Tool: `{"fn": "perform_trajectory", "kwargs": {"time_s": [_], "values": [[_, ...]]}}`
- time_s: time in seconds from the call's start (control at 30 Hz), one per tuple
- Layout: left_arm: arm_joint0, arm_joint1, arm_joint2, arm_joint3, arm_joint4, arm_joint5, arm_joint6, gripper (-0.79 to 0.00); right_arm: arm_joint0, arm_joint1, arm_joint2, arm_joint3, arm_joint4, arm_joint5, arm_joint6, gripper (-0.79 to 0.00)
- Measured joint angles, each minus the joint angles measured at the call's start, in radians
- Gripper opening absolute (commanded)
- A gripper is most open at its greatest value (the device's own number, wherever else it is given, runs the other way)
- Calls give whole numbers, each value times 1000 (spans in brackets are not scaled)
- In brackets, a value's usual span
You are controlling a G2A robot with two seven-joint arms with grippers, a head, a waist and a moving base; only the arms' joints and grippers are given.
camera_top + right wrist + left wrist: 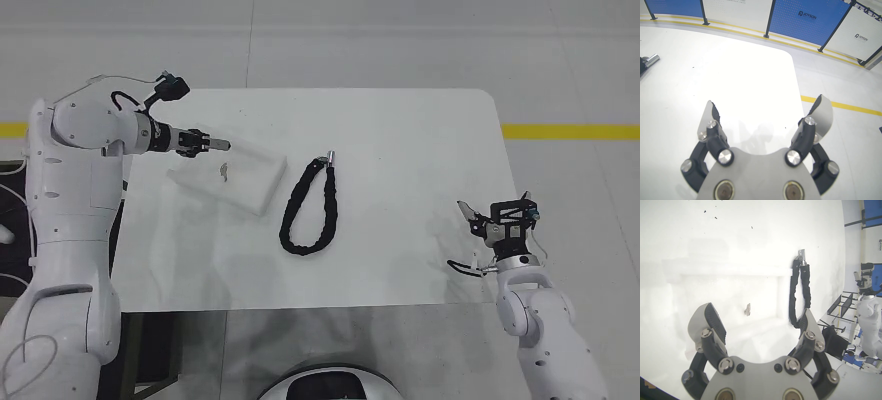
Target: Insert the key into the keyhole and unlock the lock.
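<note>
The left pincer (pixel 758 310) is wide apart. The small metal key (pixel 747 312) lies flat just ahead of it, on a white foam block (pixel 255 185). It looks light, thin and slippery; pinch its edges.

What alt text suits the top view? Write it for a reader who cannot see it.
The left gripper hangs open at the edge of a white block that bears a small metal key, at the left of a white table. A black sleeved chain lock lies looped mid-table; the right gripper is open at the table's right edge.
</note>
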Motion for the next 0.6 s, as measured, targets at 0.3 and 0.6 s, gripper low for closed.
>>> {"fn": "perform_trajectory", "kwargs": {"time_s": [0.3, 0.6], "values": [[-29, 22, 195, -30, 36, -17, 17, 0, 0, 0, 0, 0, 0, 0, 0, 0], [-147, 57, 403, 100, 24, -41, 41, -92, 0, 0, 0, 0, 0, 0, 0, 0]]}}
